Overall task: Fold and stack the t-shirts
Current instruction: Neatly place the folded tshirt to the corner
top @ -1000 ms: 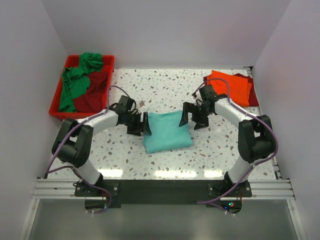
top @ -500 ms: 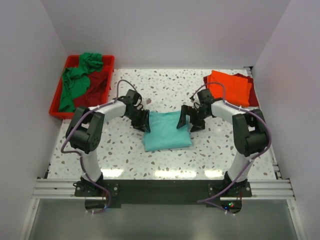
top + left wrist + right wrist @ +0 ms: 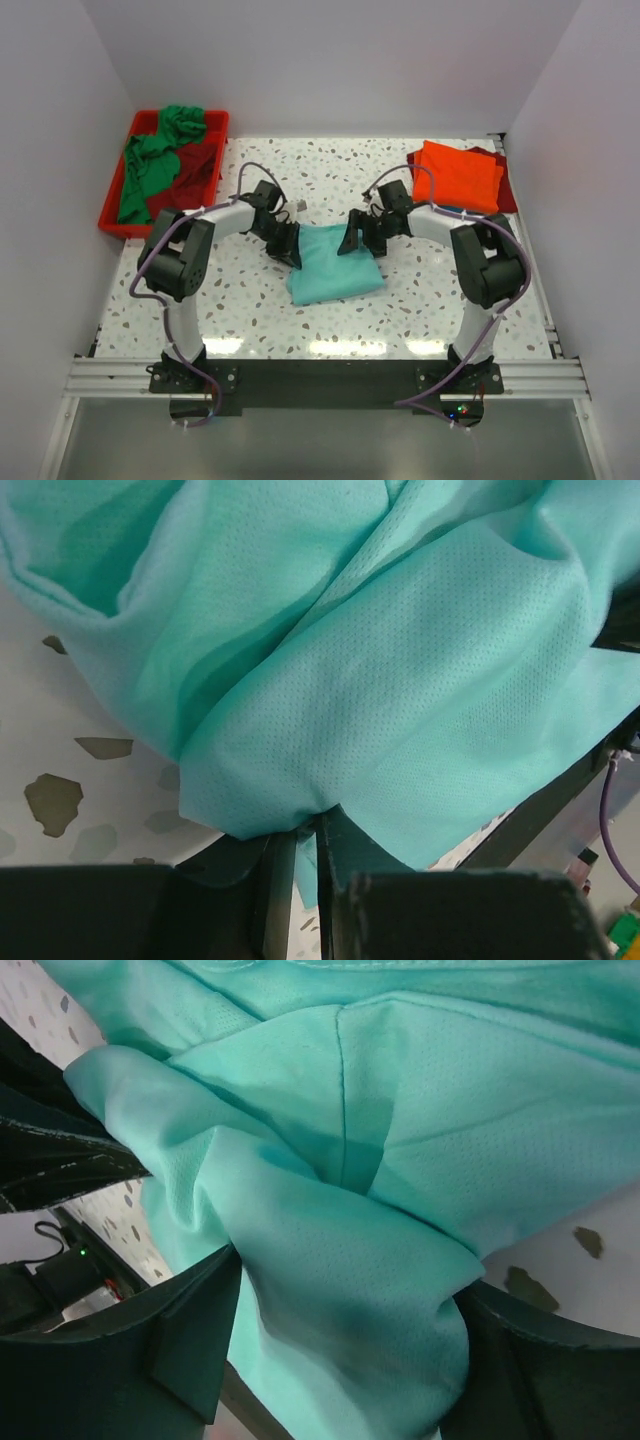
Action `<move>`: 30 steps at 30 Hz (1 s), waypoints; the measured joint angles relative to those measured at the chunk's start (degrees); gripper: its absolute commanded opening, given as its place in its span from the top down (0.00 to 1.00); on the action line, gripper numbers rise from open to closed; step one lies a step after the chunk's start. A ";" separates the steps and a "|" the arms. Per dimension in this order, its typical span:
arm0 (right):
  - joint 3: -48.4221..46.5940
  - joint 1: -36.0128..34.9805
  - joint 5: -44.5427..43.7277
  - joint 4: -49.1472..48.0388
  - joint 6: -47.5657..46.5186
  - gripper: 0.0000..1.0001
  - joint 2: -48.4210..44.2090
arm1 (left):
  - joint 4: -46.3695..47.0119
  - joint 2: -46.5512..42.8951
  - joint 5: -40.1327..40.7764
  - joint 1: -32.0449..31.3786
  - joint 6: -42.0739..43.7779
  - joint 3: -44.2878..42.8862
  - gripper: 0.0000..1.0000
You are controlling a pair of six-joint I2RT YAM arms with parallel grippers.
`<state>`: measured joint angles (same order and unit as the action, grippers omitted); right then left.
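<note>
No legible text, labels, brands or numbers in any view; fine print, if any, too small.

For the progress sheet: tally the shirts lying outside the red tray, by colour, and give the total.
teal shirt: 1
orange shirt: 1
dark red shirt: 1, under the orange one
Total: 3

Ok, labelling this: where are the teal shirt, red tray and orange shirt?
Folded light teal cloth t-shirt [image 3: 335, 272]: top view, flat middle.
Rigid red plastic tray [image 3: 112, 228]: top view, near-left rim.
Folded bright orange cloth t-shirt [image 3: 460, 175]: top view, middle.
</note>
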<state>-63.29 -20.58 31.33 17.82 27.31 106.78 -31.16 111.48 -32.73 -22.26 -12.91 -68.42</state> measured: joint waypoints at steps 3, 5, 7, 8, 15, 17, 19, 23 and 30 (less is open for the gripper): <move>-1.09 -2.01 -1.29 -0.37 0.44 0.46 1.44 | -0.07 0.15 -0.66 0.00 0.02 -0.07 0.76; -2.36 -2.49 -3.23 1.20 0.33 0.69 2.16 | -0.26 0.15 -1.16 0.00 -0.07 -0.24 0.64; -3.85 -2.78 -6.23 3.61 -0.63 0.92 2.82 | -0.70 0.15 -1.77 0.13 -0.13 -0.70 0.48; -4.59 -2.84 -7.15 4.90 -0.96 1.00 3.15 | -0.83 0.15 -2.05 0.20 -0.04 -0.94 0.43; -14.40 -3.04 -18.40 16.63 -4.28 1.00 3.56 | -1.90 0.22 -0.85 3.82 -1.03 -5.16 0.31; -18.91 -3.02 -21.84 19.98 -5.79 1.00 3.96 | -1.97 0.22 -0.37 4.81 -1.03 -6.49 0.30; -23.98 -3.02 -25.11 23.39 -7.28 1.00 4.98 | -1.97 0.22 0.00 5.60 -1.03 -7.76 0.30; -34.69 -3.02 -32.06 28.81 -10.47 1.00 8.98 | -2.01 0.22 0.13 5.99 -1.01 -8.57 0.30; -51.41 -2.75 -43.52 38.12 -15.50 1.00 19.23 | -2.47 0.22 0.26 6.84 -0.98 -8.11 0.30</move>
<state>-114.69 -23.33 -12.19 55.94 11.81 126.02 -33.63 111.70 -32.47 -15.42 -13.89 -76.53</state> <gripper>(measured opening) 0.084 0.694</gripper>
